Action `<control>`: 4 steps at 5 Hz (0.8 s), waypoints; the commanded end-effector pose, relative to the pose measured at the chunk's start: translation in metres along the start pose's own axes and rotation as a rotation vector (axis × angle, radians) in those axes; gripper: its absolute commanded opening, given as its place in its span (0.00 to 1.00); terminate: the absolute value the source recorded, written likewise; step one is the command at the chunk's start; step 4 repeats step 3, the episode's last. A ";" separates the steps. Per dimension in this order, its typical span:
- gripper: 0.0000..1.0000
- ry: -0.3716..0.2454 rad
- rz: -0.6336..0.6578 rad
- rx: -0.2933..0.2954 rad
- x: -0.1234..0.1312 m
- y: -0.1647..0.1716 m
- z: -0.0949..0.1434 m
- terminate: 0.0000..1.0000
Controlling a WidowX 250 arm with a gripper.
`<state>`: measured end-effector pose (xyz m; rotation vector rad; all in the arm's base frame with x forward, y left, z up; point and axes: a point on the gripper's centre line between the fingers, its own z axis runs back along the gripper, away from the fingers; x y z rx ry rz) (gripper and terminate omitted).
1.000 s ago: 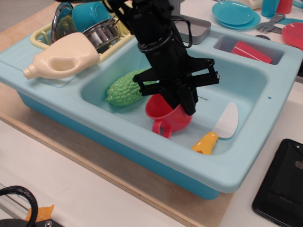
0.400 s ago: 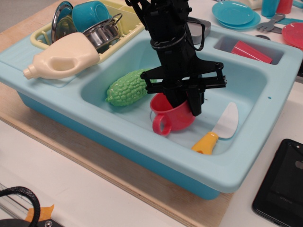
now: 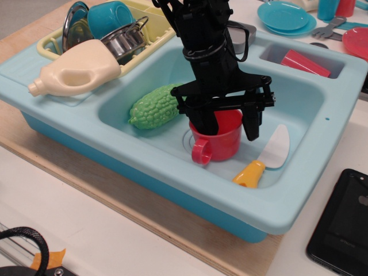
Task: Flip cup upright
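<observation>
Standing upright in the sink (image 3: 299,190), the cup (image 3: 221,138) is seen w/ its mouth up and its loop handle turned toward the front edge of the table, base seemingly down on the basin floor near the drain ring. The gripper (image 3: 230,121) is spread wide around it: one finger appears to dip at the cup's mouth on the left, the other hangs outside, clear of the right wall, so nothing is clamped. This spread reads as a release, since the cup looks able to stand by itself; the flip is judged done or nearly so.

A green bumpy vegetable (image 3: 152,106) lies just beside the cup, toward the left edge of the table; a toy knife (image 3: 264,158) lies near it on the right. Both are close enough to be knocked, so a straight lift out is prob. called for, w/o sideways drift, to avoid catching the rim and tipping the cup again.
</observation>
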<state>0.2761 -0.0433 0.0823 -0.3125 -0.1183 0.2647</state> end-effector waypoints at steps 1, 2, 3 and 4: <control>1.00 -0.021 -0.017 -0.006 0.004 -0.005 0.006 0.00; 1.00 -0.021 -0.017 -0.006 0.004 -0.005 0.006 0.00; 1.00 -0.021 -0.017 -0.006 0.004 -0.005 0.006 1.00; 1.00 -0.021 -0.017 -0.006 0.004 -0.005 0.006 1.00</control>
